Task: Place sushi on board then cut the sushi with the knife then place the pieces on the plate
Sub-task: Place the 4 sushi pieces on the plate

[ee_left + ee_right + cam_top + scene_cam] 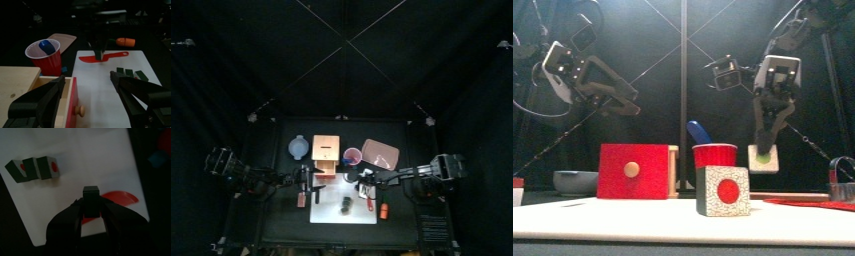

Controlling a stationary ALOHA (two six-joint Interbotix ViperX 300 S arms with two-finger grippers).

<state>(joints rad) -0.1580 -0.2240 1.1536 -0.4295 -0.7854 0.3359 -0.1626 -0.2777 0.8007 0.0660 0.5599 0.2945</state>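
Seemingly, the right claw [763, 148] grips one sushi piece [763, 159] above the white cutting board [360, 215], the roll [723, 192] standing on it. Carry the piece level to the pink tray [381, 152] behind the board. The left claw [90, 82] gapes open.

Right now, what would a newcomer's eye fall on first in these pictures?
The right gripper hangs above the white board, shut on one sushi piece. The rest of the sushi roll stands on the board, where the red knife also lies. At the left, the wooden box shows its red drawer front, and the left gripper hangs open.
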